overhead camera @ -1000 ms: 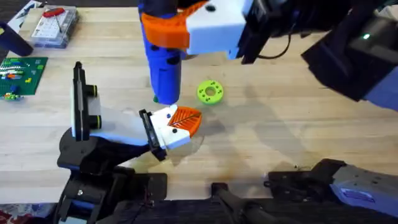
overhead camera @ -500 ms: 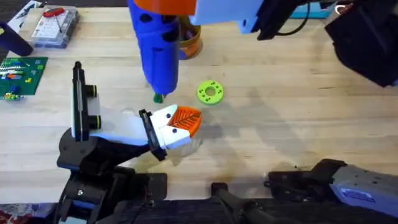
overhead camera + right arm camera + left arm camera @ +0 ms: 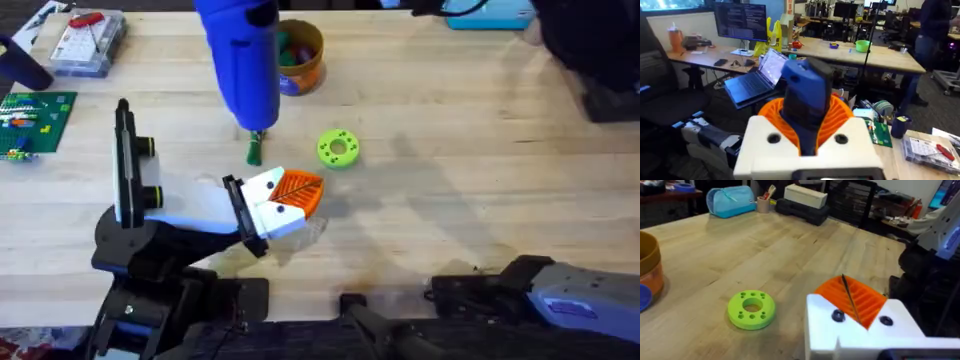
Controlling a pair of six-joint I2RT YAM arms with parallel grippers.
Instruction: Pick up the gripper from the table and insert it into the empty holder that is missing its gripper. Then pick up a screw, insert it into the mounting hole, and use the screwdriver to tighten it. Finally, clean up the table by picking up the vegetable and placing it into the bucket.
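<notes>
The left gripper (image 3: 292, 196), white with ribbed orange pads pressed together on nothing, lies low over the wooden table (image 3: 450, 180). Just beyond it lies the small dark green vegetable (image 3: 254, 152), with a lime-green round disc (image 3: 338, 148) with a centre hole to its right. Above the vegetable hangs the screwdriver (image 3: 243, 60), a thick smooth blue cylinder, pinched between the right gripper's (image 3: 810, 131) orange pads. Farther back stands the round orange bucket (image 3: 302, 57), partly hidden by the blue handle
</notes>
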